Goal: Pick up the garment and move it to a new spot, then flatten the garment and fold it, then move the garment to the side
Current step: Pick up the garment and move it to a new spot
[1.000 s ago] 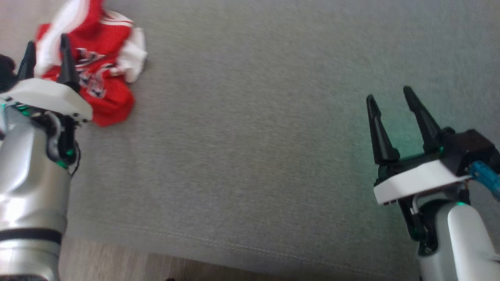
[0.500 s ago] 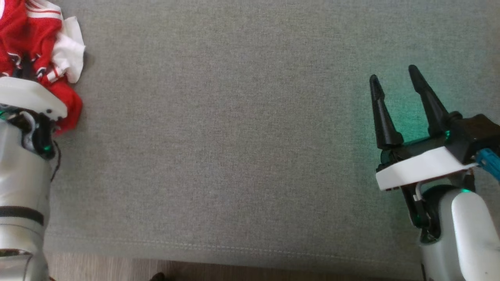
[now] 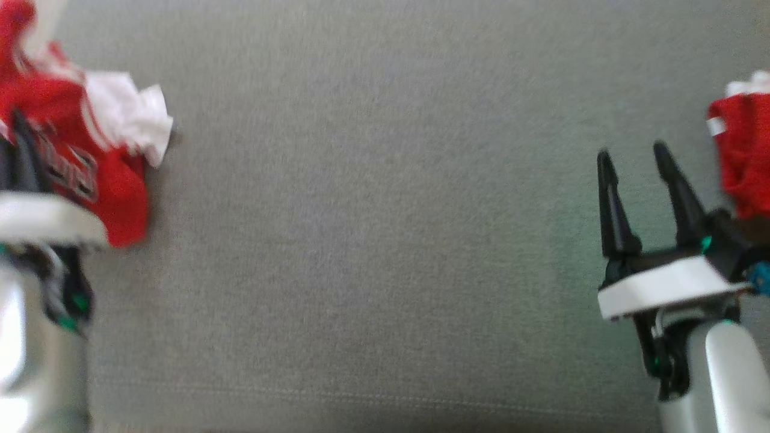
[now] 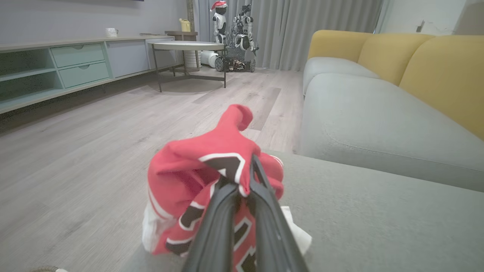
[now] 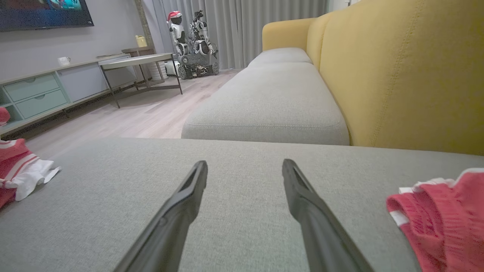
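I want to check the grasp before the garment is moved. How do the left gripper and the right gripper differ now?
The left gripper is shut; the right gripper is open, with its fingers wide apart. The left gripper pinches the red garment; the right gripper holds nothing and hangs over the grey cushion. Both have two long dark fingers.

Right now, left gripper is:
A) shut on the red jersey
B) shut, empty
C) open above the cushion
A: in the left wrist view the left gripper is pinched shut on a fold of the jersey.
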